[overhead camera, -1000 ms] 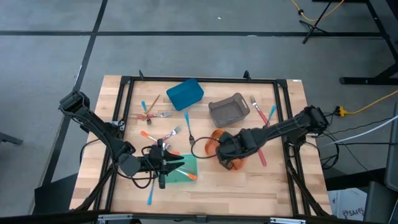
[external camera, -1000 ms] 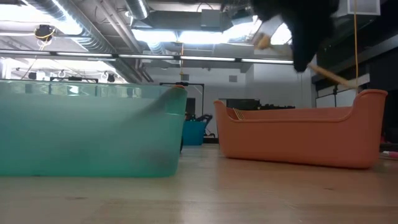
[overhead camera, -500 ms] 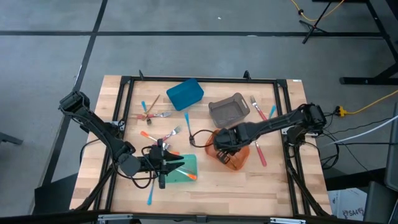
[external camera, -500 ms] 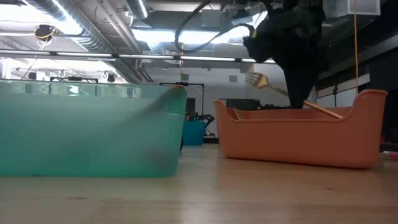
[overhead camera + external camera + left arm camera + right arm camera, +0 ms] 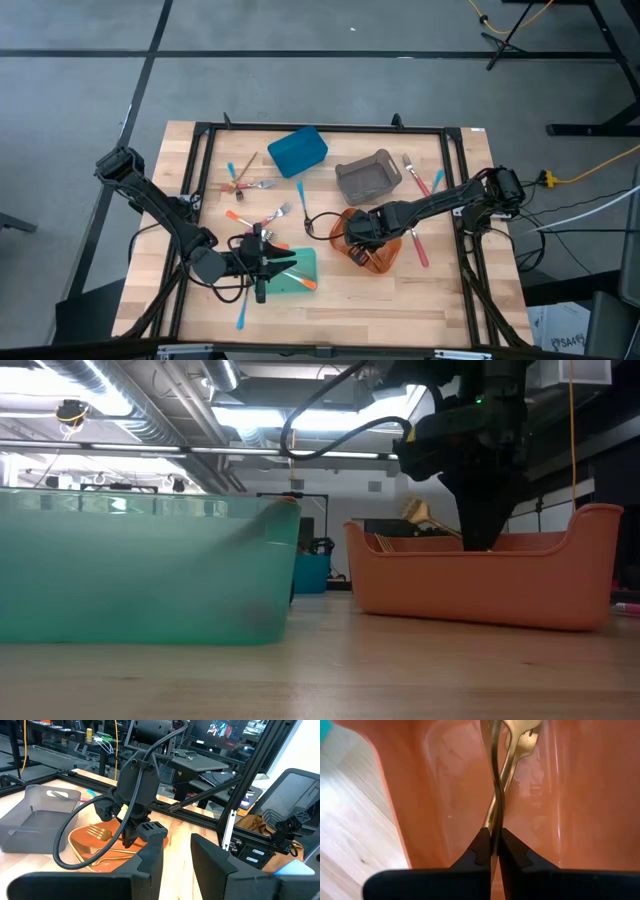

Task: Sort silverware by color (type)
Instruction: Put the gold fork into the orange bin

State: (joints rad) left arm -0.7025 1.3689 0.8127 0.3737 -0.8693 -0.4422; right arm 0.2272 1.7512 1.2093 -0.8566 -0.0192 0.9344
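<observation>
My right gripper reaches down into the orange bin and is shut on a gold fork, whose head sticks up above the rim. More gold silverware lies on that bin's floor. My left gripper hangs open and level over the teal bin, with nothing between its fingers. An orange-handled piece lies in the teal bin. Loose forks lie flat on the table at the far left, in the middle and at the right. My right gripper pinches the gold fork's handle between its two fingers, coming from above and pointing down. The fork slants up out of the hold, its tines raised toward the table's left, above the orange bin's rim. The handle's free end is hidden by the fingers.
A blue bin and a grey bin stand at the far side. A pink-handled piece lies right of the orange bin, a blue-handled one near the front edge. A black frame borders the table.
My right gripper has sunk into the orange bin with the gold fork and shifted a little toward the table's left edge. The fork has come down from well above the rim, and now only its head shows above the rim.
</observation>
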